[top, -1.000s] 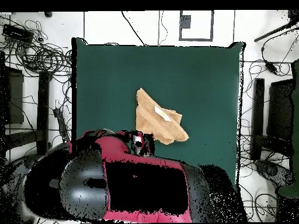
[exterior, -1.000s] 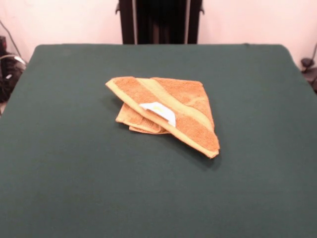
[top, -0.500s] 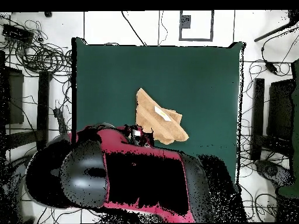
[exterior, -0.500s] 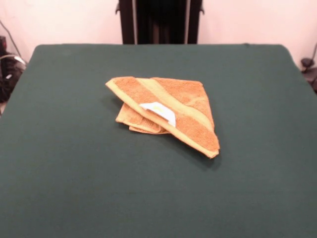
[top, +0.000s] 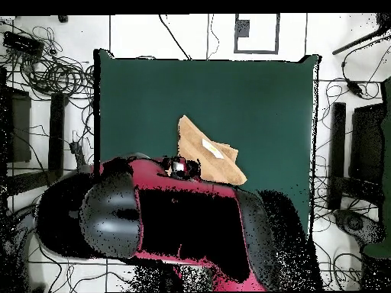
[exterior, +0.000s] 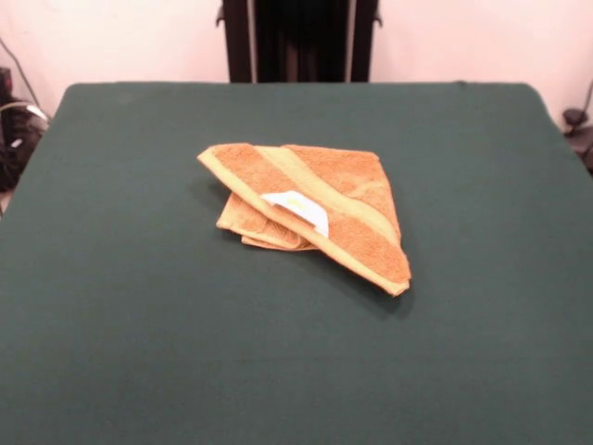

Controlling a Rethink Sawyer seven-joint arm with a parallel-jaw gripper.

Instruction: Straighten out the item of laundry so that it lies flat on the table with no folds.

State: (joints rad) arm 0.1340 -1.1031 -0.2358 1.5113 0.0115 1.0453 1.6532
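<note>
The item of laundry (exterior: 347,190), an orange-tan towel, lies folded over itself near the middle of the green table (exterior: 139,324). A paler band runs diagonally across it, and a white label (exterior: 298,206) lies on top. From overhead the towel (top: 205,149) is a crumpled triangle on the table (top: 260,99). The red and black arm (top: 168,221) covers the table's lower part and reaches the towel's lower edge. My gripper (top: 179,166) shows only as a small dark shape at the arm's tip, right beside the towel. The front view shows no gripper.
Bundles of cables (top: 46,69) lie off the table's left side in the overhead view, and dark stands (top: 359,152) are off its right side. In the front view, dark equipment (exterior: 14,139) sits beside the table's left edge.
In the overhead view the arm has moved slightly toward the towel and now overlaps its lower edge. The towel has not moved.
</note>
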